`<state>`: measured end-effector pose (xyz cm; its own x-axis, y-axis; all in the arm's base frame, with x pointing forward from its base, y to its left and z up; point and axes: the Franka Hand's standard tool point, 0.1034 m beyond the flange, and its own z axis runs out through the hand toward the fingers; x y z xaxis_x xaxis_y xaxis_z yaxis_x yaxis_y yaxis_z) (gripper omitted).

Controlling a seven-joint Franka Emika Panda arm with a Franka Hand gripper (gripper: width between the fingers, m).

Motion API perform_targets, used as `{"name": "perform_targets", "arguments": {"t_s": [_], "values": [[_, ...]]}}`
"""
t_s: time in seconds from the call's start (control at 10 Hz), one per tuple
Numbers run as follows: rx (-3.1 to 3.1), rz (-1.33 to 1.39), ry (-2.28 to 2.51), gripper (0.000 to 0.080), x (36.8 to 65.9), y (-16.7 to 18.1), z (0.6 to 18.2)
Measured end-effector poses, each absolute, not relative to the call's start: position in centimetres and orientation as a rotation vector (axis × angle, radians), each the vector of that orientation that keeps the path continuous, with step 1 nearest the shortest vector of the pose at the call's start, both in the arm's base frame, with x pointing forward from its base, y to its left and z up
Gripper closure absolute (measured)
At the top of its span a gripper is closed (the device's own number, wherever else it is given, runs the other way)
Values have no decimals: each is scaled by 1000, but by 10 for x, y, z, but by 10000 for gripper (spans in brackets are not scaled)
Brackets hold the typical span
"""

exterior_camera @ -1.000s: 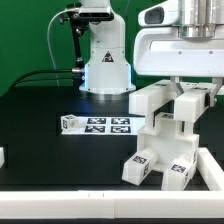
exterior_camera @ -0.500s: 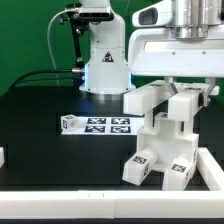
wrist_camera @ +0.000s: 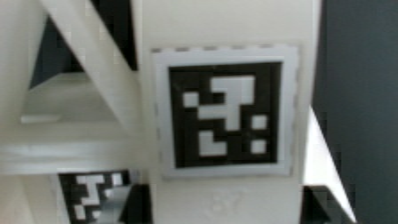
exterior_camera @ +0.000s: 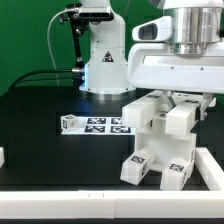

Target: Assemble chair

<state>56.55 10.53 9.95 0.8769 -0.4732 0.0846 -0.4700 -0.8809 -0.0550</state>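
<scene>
Black table (exterior_camera: 40, 125); gripper (exterior_camera: 186, 98) fingertips indistinct among chair (exterior_camera: 160, 145) parts.

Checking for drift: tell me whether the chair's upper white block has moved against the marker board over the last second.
Yes. The upper white block has moved down and toward the exterior view's left, ending nearer the marker board.
</scene>
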Motion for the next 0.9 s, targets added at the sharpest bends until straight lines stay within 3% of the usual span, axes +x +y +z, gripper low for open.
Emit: {"name": "perform_targets", "arguments": {"t_s": [0.7, 0.9], "values": [[-2989, -295, 722, 515, 591, 85, 102], [-2989, -298, 716, 273, 592, 87, 102]]}}
